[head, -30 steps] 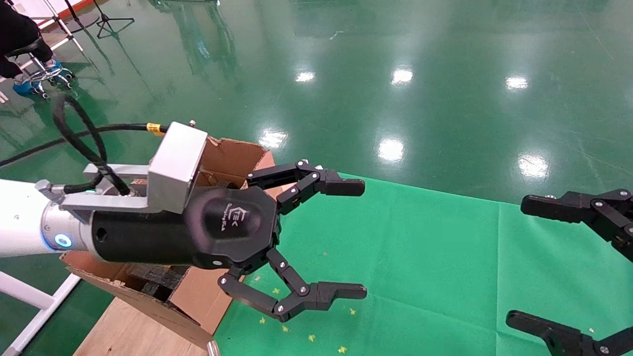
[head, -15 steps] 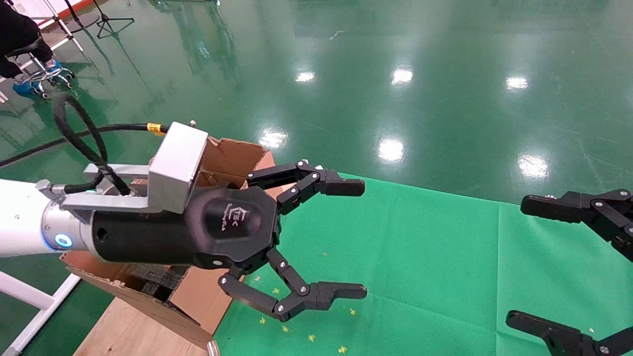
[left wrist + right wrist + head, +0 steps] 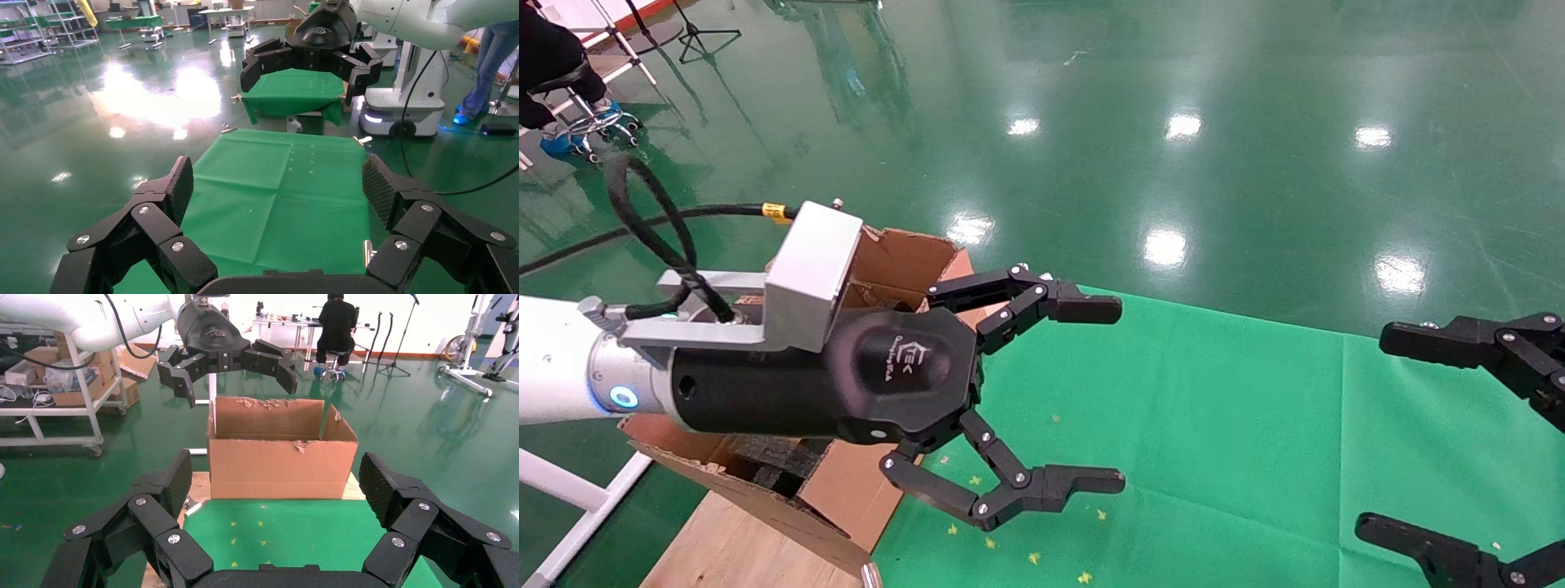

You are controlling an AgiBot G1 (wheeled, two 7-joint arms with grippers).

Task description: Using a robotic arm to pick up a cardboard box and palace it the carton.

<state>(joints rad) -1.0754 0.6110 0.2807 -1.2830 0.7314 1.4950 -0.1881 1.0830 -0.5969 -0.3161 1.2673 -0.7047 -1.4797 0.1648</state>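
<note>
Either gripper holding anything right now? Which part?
Nothing held. Left gripper hangs open and empty beside the carton; right gripper open and empty too.

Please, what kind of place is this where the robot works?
Probably a robot test hall or lab: a glossy green floor, metal shelving, another robot base, and a person seated at a desk beyond the carton.

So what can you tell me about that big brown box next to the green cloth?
The carton is a large brown corrugated cardboard box, open at the top with its flaps standing up; their edges are ragged and torn. Dark foam pieces lie inside. It rests on a wooden board at the end of the green cloth. The left gripper hangs open above it, not touching.
</note>
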